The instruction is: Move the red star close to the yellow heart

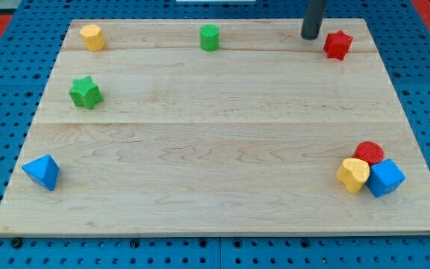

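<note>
My tip (310, 36) lies just left of the red star (337, 45), yellow heart (353, 175) far below.

No text, label, brand, number or sign can be read anywhere in the camera view. The wooden board (222, 149) shows only plain grain, and the blocks on it carry no markings.
</note>
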Motion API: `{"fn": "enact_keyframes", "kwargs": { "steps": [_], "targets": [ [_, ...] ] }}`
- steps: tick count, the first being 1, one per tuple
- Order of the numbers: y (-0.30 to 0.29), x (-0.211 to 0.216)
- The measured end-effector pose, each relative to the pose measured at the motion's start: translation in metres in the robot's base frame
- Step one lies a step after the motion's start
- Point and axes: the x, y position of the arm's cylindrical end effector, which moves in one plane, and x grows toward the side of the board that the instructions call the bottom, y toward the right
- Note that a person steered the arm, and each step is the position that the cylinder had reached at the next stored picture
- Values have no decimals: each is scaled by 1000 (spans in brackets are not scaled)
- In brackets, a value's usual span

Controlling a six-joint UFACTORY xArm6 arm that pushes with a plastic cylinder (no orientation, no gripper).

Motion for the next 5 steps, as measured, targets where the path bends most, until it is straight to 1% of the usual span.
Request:
{"fn": "enact_keyframes", "kwargs": {
  "steps": [1,2,3,4,5],
  "targets": [
    [59,-2],
    [78,37],
    [57,83],
    [61,76],
    [71,37]
  ]
}}
